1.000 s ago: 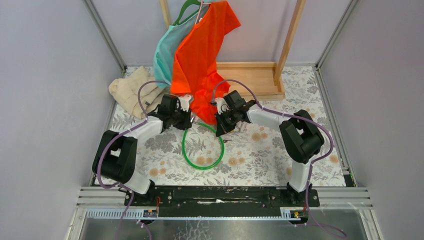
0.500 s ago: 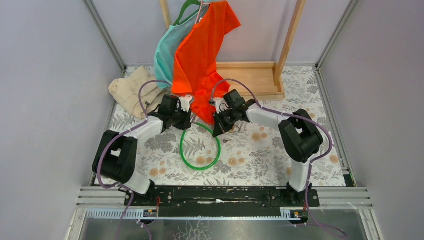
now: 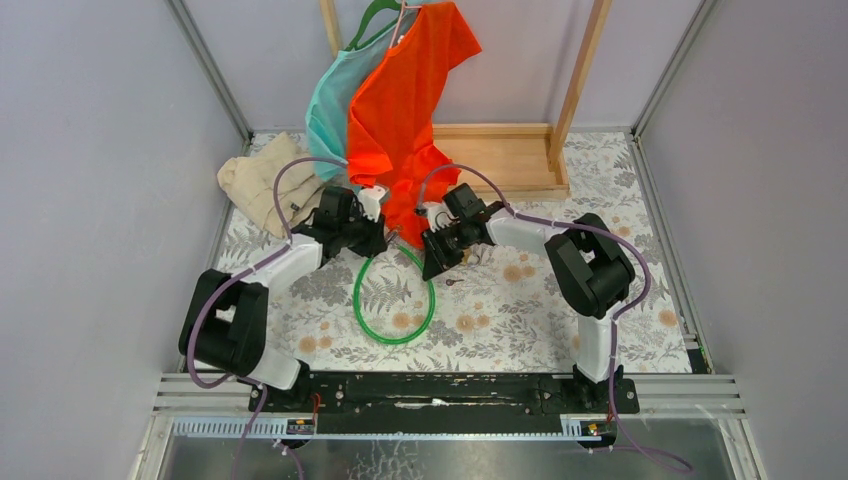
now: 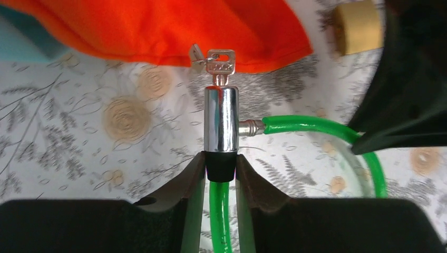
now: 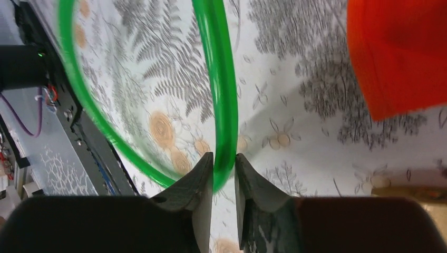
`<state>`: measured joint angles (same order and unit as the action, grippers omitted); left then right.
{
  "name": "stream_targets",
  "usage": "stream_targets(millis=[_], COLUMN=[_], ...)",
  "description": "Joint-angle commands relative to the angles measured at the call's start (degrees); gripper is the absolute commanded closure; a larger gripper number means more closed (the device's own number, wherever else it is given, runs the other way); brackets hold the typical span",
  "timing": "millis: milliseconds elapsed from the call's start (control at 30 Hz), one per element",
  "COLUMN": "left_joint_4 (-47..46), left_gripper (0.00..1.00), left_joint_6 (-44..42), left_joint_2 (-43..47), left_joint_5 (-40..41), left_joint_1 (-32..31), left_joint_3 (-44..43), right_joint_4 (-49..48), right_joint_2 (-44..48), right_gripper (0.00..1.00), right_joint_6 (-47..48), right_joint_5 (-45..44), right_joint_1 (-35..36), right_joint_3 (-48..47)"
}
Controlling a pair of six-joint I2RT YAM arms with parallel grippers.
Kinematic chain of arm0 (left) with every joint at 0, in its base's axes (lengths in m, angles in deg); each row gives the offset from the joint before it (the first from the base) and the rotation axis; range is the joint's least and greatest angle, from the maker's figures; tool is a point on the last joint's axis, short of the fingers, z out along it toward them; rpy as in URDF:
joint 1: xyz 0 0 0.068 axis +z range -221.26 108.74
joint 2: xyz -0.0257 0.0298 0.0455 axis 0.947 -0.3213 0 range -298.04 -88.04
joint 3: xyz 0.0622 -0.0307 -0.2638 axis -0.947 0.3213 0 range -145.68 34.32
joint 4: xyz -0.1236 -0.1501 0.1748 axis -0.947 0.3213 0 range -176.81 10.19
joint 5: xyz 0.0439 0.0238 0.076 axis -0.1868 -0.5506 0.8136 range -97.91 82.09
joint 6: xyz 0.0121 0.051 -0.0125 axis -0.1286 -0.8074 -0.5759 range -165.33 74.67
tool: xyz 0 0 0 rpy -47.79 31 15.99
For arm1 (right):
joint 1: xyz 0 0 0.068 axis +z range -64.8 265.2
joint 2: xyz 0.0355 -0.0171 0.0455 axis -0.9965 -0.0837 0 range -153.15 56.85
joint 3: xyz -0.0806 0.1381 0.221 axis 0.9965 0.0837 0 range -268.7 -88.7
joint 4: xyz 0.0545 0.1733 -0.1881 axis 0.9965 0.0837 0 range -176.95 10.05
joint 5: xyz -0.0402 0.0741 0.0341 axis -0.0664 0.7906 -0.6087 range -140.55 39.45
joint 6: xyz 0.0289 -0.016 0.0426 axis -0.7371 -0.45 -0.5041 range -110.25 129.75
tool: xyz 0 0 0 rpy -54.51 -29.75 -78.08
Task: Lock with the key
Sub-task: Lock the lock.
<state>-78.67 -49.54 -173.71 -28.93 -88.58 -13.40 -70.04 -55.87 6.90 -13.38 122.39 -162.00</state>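
Observation:
My left gripper (image 4: 220,166) is shut on the black collar at the near end of a chrome lock barrel (image 4: 221,118). A small silver key (image 4: 220,66) sticks out of the barrel's far end, with a second one hanging beside it. The green cable (image 4: 316,126) enters the barrel's side and loops over the table (image 3: 395,338). My right gripper (image 5: 224,166) stands open by a narrow gap. The cable (image 5: 219,79) shows in that gap just beyond the tips, and I cannot tell whether it touches them. From above, the left gripper (image 3: 378,240) and right gripper (image 3: 432,265) flank the loop's top.
An orange shirt (image 3: 405,110) and a teal one (image 3: 330,100) hang from a wooden rack (image 3: 500,155), the orange hem just behind the key. A brass padlock (image 4: 358,26) and a tiny key (image 3: 455,283) lie right of the loop. A beige cloth (image 3: 265,180) lies far left.
The right gripper's jaws have parted from shut. The green loop has swung a little to the left, and the right gripper has shifted slightly left with it.

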Motion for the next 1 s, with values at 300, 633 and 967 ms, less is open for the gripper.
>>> stream_targets(millis=[300,633,967], left_joint_4=[-4.79,-4.85,-1.02], left_gripper=[1.0,1.0,0.73], left_joint_6=[0.89,-2.66,-7.27], left_joint_2=[2.54,4.64,7.24], left_joint_5=[-9.84,-19.88,-33.08], left_joint_1=[-1.8,-1.83,-1.85], left_joint_3=[0.96,0.14,-5.48], right_joint_4=[-14.02,-10.02,-6.76], right_joint_2=[0.22,4.84,14.77], right_gripper=[0.77,1.0,1.0], right_joint_6=[-1.76,4.06,15.04], right_joint_5=[7.01,11.17,16.6], right_joint_1=[-0.33,-2.01,-3.09], right_joint_3=[0.38,-5.28,-4.2])
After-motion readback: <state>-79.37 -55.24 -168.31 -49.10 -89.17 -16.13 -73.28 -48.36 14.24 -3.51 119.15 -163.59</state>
